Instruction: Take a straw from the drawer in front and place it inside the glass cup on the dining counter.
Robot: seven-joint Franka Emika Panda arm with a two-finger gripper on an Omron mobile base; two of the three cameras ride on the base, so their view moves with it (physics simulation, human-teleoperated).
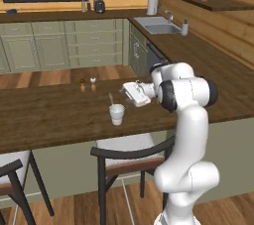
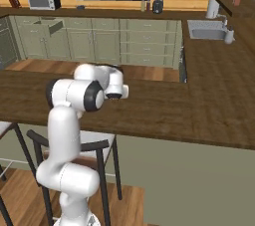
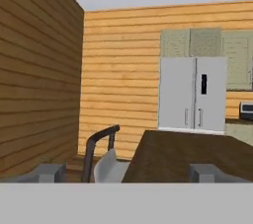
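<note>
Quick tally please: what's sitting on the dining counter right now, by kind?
On the dining counter:
glass cup: 1
straw, standing in that cup: 1
small shakers: 2
Total: 4

flat, even rendered light, soft shadows, no glare; distant detail looks perhaps slightly blurred.

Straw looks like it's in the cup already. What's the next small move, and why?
Probably back the gripper away from the glass cup and finish. The straw stands in the cup on the dining counter, and the hand view shows the fingers apart with nothing between them.
</note>
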